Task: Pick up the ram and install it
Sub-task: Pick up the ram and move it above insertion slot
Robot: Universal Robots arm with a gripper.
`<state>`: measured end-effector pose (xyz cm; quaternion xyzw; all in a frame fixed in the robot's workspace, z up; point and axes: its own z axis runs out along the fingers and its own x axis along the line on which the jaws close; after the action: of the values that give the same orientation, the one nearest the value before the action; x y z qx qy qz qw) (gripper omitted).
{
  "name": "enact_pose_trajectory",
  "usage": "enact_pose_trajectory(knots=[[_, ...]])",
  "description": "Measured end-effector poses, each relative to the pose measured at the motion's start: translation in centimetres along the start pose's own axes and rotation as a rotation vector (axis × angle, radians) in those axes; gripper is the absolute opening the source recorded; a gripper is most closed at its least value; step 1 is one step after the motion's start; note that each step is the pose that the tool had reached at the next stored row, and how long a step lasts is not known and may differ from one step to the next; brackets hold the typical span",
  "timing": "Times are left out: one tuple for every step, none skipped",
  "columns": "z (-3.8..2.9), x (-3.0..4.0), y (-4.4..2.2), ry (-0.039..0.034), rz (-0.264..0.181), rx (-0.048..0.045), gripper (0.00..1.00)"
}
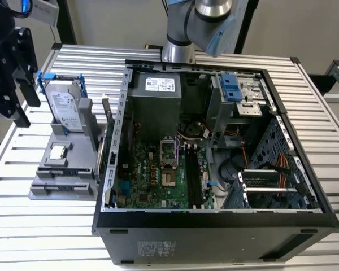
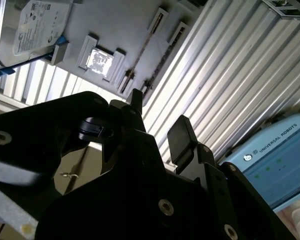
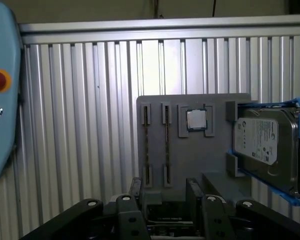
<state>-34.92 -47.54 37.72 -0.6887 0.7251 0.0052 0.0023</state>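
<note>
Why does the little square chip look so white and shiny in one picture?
Glare: in the second wrist view light bounces off the processor chip, washing it white; in the first wrist view it looks evenly silver.

Ribbed metal table [image 1: 39,237]: a grey tray [image 3: 190,155] lies flat on it just ahead of my pincer [image 3: 165,190]. An open computer case [image 1: 214,231] stands beside the tray.
</note>
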Motion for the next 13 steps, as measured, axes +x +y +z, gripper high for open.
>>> enact_pose_trajectory(knots=[[0.06,0.0,0.0,0.0,0.0,0.0,1.0],[0.1,0.0,0.0,0.0,0.0,-0.0001,1.0],[0.16,0.0,0.0,0.0001,0.0,-0.0001,1.0],[0.2,0.0,0.0,0.0001,0.0,-0.0001,1.0],[0.26,0.0,0.0,0.0001,0.0,-0.0001,1.0],[0.31,0.0,0.0,0.0001,0.0,-0.0001,1.0],[0.36,0.0,0.0,0.0001,0.0,-0.0001,1.0],[0.42,0.0,0.0,0.0001,0.0,-0.0002,1.0],[0.47,0.0,0.0,0.0,0.0,-0.0001,1.0],[0.52,0.0,0.0,0.0001,0.0,-0.0001,1.0],[0.57,0.0,0.0,0.0001,0.0,-0.0001,1.0],[0.62,0.0,0.0,0.0001,0.0,-0.0001,1.0],[0.67,0.0,0.0,0.0001,0.0,-0.0001,1.0]])
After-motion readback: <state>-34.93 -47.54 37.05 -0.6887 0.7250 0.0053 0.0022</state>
